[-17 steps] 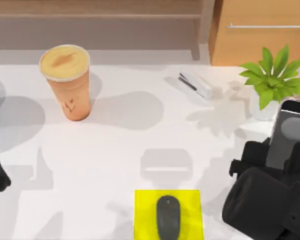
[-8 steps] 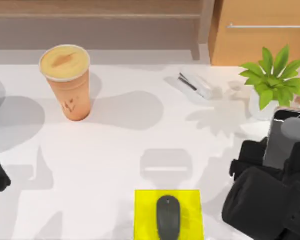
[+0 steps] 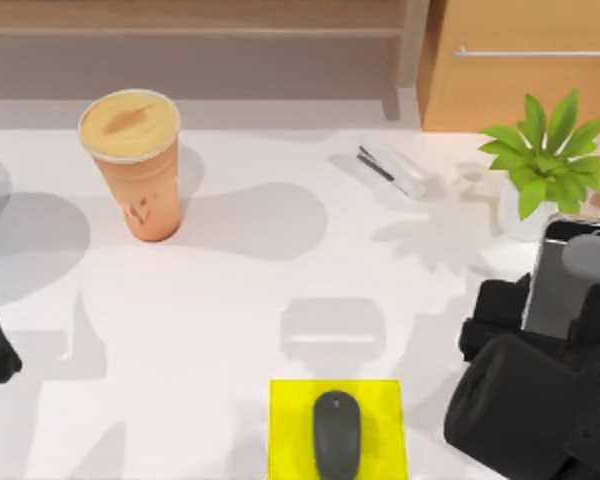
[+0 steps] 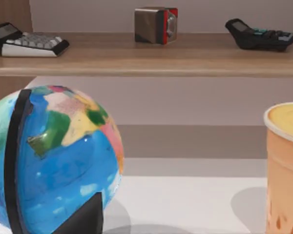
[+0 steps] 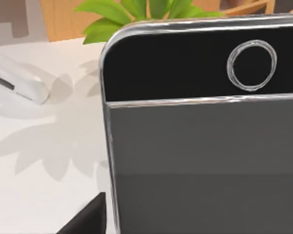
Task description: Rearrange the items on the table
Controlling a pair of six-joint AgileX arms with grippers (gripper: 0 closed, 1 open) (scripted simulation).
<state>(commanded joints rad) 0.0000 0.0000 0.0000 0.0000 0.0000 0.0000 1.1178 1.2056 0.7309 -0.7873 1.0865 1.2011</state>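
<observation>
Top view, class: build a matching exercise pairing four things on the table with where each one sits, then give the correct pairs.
Things:
1. mouse
2. drink cup
3. smartphone
4. stapler

Places:
A. far left part of the table
B. at the right arm, by the right edge
C. on the yellow pad
D. just left of the plant

Pairs: 1-C, 2-A, 3-B, 4-D

A wooden cabinet [image 3: 520, 65] and shelf [image 4: 146, 53] stand behind.
</observation>
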